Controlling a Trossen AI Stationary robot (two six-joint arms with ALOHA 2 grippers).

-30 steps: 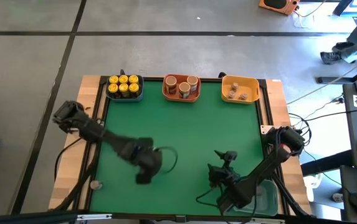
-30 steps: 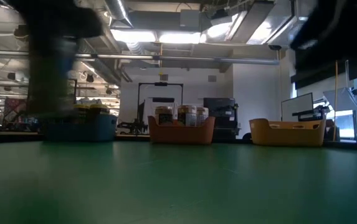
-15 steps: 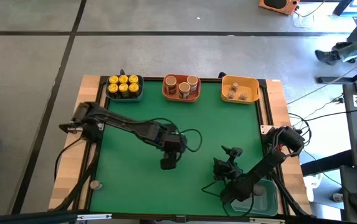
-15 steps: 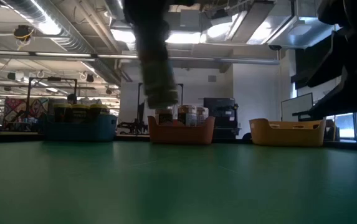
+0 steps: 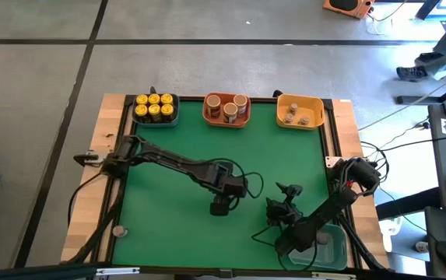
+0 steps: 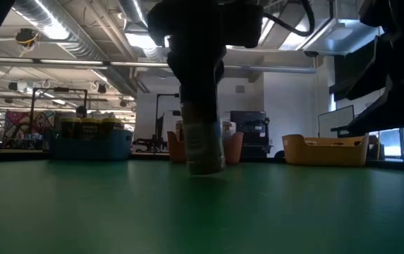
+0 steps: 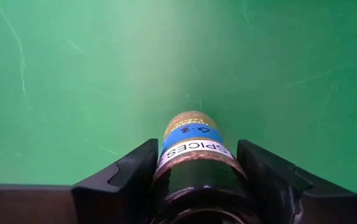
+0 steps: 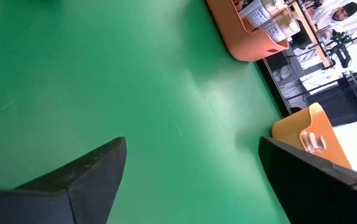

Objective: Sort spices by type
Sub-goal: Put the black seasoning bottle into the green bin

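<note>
Cylindrical spice jar [image 7: 192, 146] between dark fingers [image 7: 125, 177]

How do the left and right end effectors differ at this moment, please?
The left end effector is closed on a spice jar over the mat's middle; the right end effector is open and empty. The left arm reaches far across the green mat; the right stays folded near its front right corner. Both have dark fingers.

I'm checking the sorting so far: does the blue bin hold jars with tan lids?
No. In the high view, the blue bin holds only yellow-lidded jars; the tan-lidded jars sit in the orange bin.
</note>
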